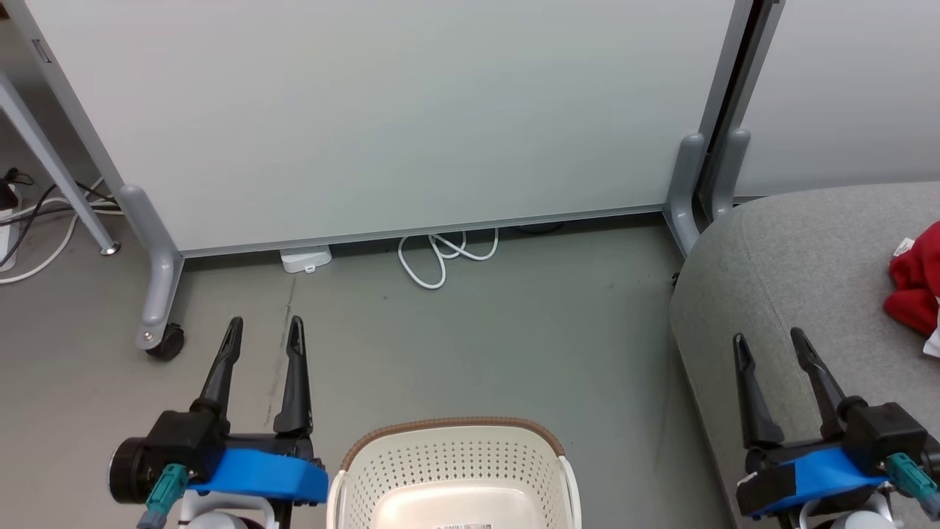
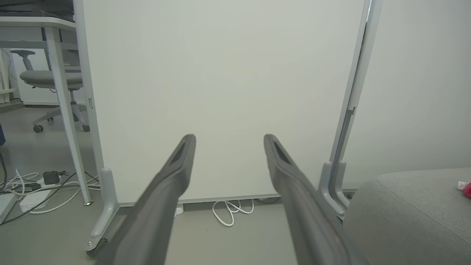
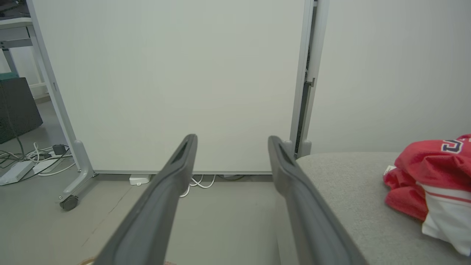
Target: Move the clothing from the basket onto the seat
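The cream-white basket (image 1: 455, 459) with a brown rim band sits at the bottom middle of the head view; its visible inside holds no clothing. The red and white clothing (image 1: 918, 286) (image 3: 430, 184) lies bunched on the light grey seat (image 1: 793, 272) (image 3: 349, 191) (image 2: 412, 213) at the right. My left gripper (image 1: 264, 327) (image 2: 229, 141) is open over the floor, left of the basket, nothing between its fingers. My right gripper (image 1: 767, 342) (image 3: 232, 141) is open above the seat's left edge, apart from the clothing.
A pale wheeled partition (image 1: 382, 110) stands ahead, its grey feet (image 1: 158, 279) on castors. White cable (image 1: 440, 257) coils on the floor beneath it. More cables and a power strip (image 2: 33, 195) lie at the far left by a desk leg (image 1: 55, 169). An office chair (image 2: 48, 79) stands beyond.
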